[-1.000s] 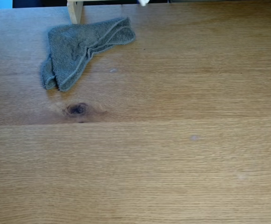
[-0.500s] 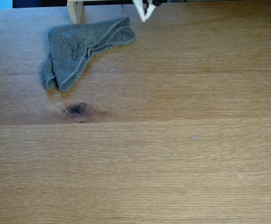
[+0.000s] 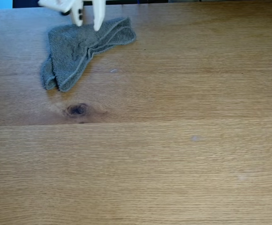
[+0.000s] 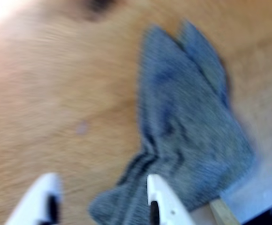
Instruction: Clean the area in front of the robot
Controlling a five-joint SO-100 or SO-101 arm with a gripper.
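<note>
The area is a broad light-brown wooden tabletop [image 3: 173, 154] with plank seams, a dark knot [image 3: 76, 109] and small pale smudges [image 3: 195, 138]. A crumpled grey terry cloth [image 3: 79, 49] lies at its far left. The robot's white gripper [image 3: 88, 21] reaches in from the top edge, open, its two fingers hanging over the cloth's far edge. In the blurred wrist view the same open gripper [image 4: 103, 185] points down, one fingertip [image 4: 154, 187] in front of the grey cloth [image 4: 187, 126] and the other over bare wood [image 4: 56, 93]. Nothing is between the fingers.
A pale wooden post [image 4: 222, 211] stands just behind the cloth at the table's far edge. The tabletop stretches bare to the right and toward the front.
The gripper has swung left along the table's far edge, from the top middle to above the cloth, and now stands open wider and lower. The cloth has not moved.
</note>
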